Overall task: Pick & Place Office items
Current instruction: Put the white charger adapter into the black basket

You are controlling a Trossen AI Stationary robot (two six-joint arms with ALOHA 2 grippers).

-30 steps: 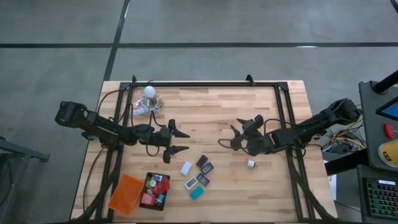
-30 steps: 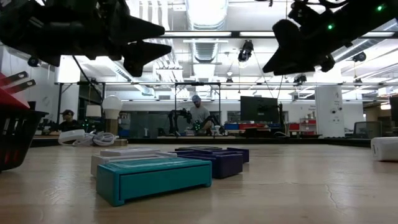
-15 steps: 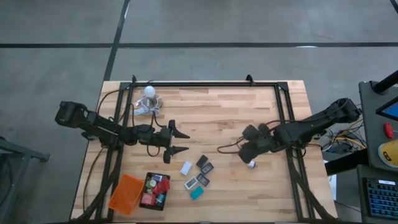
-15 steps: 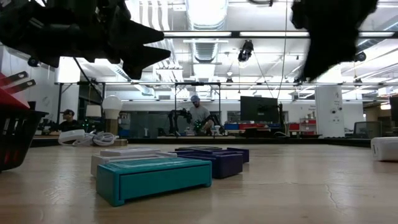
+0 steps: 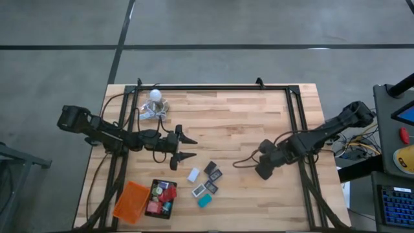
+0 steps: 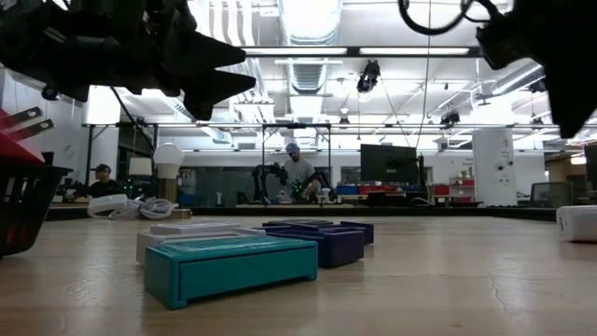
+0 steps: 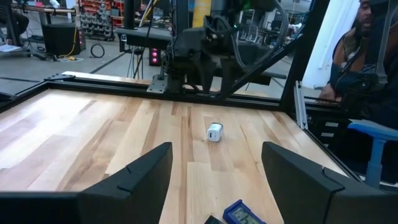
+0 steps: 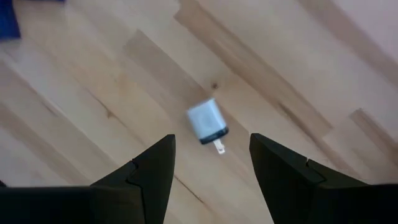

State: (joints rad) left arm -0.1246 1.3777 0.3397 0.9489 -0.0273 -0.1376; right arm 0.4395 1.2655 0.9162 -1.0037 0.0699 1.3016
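Since the earlier frames, the right end effector [image 5: 264, 169] has swung down and toward the near side of the surface [image 5: 220, 113], and it now covers the spot where the small white charger plug [image 8: 208, 123] lay in the high view. Its fingers [image 8: 152, 171] stand wide apart, pointing down, with the plug lying loose on the wood between and below them, prongs toward the camera.

To execute the grasp well, centre the plug midway between both fingers, align the fingers across its flat sides rather than its prongs, descend until the tips nearly touch the wood, then close. The piece is small and light, so an off-centre closure would likely push it aside.

The left end effector [image 5: 187, 147] hovers left of centre, fingers spread wide and empty, well apart from the plug [image 7: 214, 132].

Loose pieces lie near the middle of the near side: a white block [image 5: 193, 175], dark flat pieces [image 5: 211, 167] and a teal block [image 5: 205, 201].

Containers sit at the near left. The black tray [image 5: 152, 188] holds several pieces, red, teal and light-coloured among them; exact count cannot be determined. The orange tray [image 5: 130, 201], touching it on the left, appears empty.

A white bulb with coiled cord [image 5: 154, 97] rests at the far left.
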